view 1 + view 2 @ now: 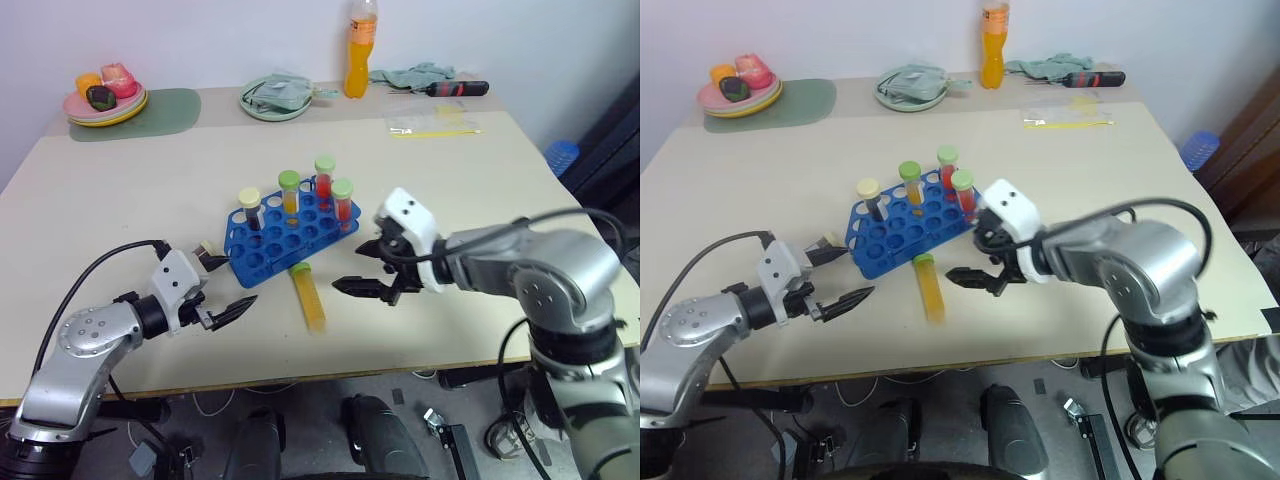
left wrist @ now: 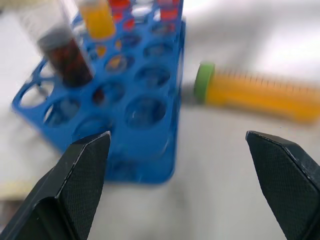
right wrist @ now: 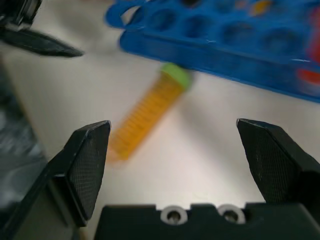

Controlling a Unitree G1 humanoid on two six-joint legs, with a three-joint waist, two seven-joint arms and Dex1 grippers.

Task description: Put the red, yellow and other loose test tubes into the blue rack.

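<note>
From the head, the blue rack (image 1: 283, 232) held four upright tubes; a yellow tube (image 1: 308, 297) lay flat on the surface (image 1: 480, 200) just in front, between the spread left pincer (image 1: 222, 288) and spread right pincer (image 1: 372, 268). At the left wrist, rack and tube lay just ahead. At the right wrist, the tube lay ahead, free surface around it.

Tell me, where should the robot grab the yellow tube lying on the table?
Probably around the middle of the yellow tube, coming down from above. It lies flat with its green cap toward the blue rack, so fingers closing across its narrow round body fit best. The open right tool sits just beside it, with bare table on that side.
</note>
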